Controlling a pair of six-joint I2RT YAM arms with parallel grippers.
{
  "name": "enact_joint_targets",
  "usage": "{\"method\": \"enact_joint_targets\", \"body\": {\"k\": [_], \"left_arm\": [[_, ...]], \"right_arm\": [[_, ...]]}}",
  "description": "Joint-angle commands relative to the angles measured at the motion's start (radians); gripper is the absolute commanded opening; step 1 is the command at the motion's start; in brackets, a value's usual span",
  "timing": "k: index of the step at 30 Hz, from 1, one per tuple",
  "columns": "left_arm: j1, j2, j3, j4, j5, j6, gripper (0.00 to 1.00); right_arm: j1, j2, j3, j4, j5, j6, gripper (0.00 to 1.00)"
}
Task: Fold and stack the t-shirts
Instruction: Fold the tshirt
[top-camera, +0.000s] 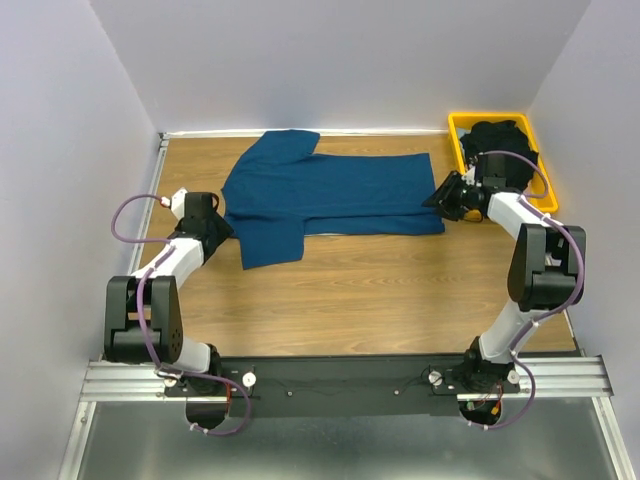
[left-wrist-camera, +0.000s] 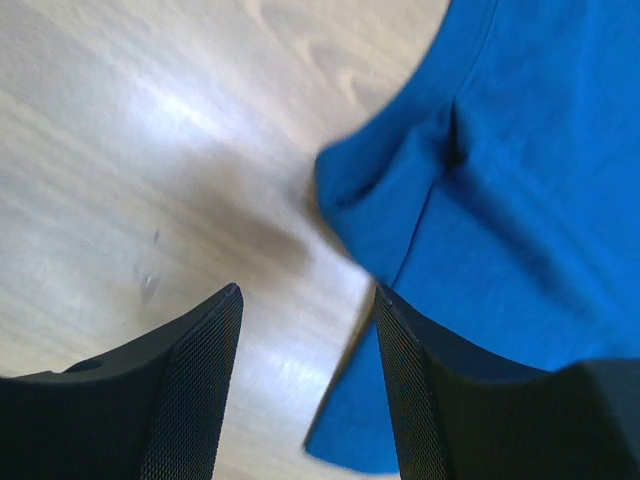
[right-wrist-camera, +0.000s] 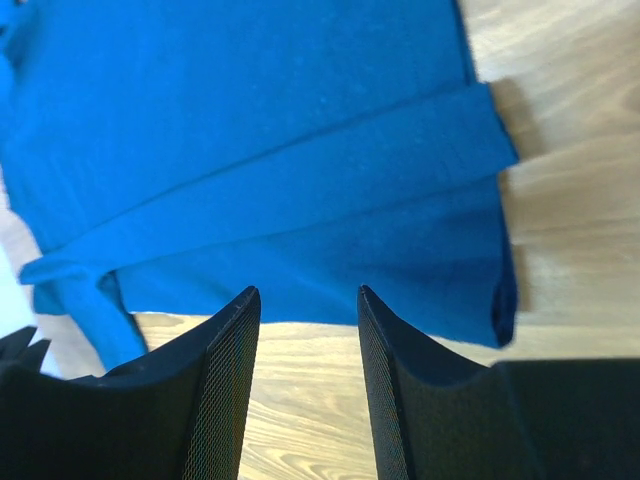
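Cloth of a dark blue t-shirt (top-camera: 330, 190) is spread across the upper middle of the top view. It is laid flat on the wooden table (top-camera: 350, 300), with its length running left to right. One sleeve is pointed toward the upper edge of the frame. Another flap of cloth is extended toward the lower left. In the right wrist view a long strip is seen folded over onto the body as a band across the cloth.

The left gripper (top-camera: 222, 227) is held low at the shirt's left edge, at the centre left of the top view. In the left wrist view its fingers (left-wrist-camera: 190, 390) are seen apart, with bare wood and a corner of blue cloth between them. The sleeve's rounded edge is found just beside the right-hand finger. Whether the cloth is touched cannot be told.

The right gripper (top-camera: 438, 198) is placed at the shirt's right end, in the upper right of the top view. In the right wrist view its fingers (right-wrist-camera: 220, 390) are likewise seen apart, and nothing is gripped. The shirt's near edge is crossed by the gap just beyond the tips.

A yellow tray (top-camera: 488, 117) is set in the table's upper right corner, just beside the right gripper. A black t-shirt (top-camera: 500, 135) is bunched inside it, partly hidden by the right arm.
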Motion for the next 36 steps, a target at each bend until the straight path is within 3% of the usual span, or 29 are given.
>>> {"method": "enact_joint_targets", "body": {"k": [1, 9, 15, 17, 18, 21, 32, 36], "left_arm": [[0.026, 0.049, 0.034, 0.132, 0.03, -0.072, 0.64], [0.029, 0.14, 0.069, 0.169, 0.025, -0.063, 0.56], [0.031, 0.174, 0.06, 0.177, 0.036, -0.04, 0.42], [0.034, 0.178, 0.054, 0.172, 0.026, -0.022, 0.32], [0.038, 0.174, 0.045, 0.171, 0.015, -0.016, 0.2], [0.06, 0.165, 0.026, 0.152, 0.001, 0.017, 0.0], [0.149, 0.079, -0.071, 0.063, 0.036, 0.058, 0.0], [0.149, 0.065, -0.078, 0.063, 0.094, 0.076, 0.01]], "right_arm": [[0.003, 0.016, -0.025, 0.105, -0.062, 0.033, 0.5], [0.003, 0.047, -0.061, 0.144, -0.028, 0.059, 0.5], [0.001, 0.068, -0.101, 0.154, 0.032, 0.055, 0.5], [-0.002, 0.08, -0.124, 0.157, 0.05, 0.053, 0.5], [-0.003, 0.091, -0.13, 0.158, 0.067, 0.05, 0.5], [-0.015, 0.113, -0.163, 0.158, 0.093, 0.05, 0.49], [-0.089, 0.051, -0.264, 0.115, 0.171, 0.038, 0.47], [-0.088, 0.041, -0.226, 0.086, 0.069, -0.011, 0.47]]}}
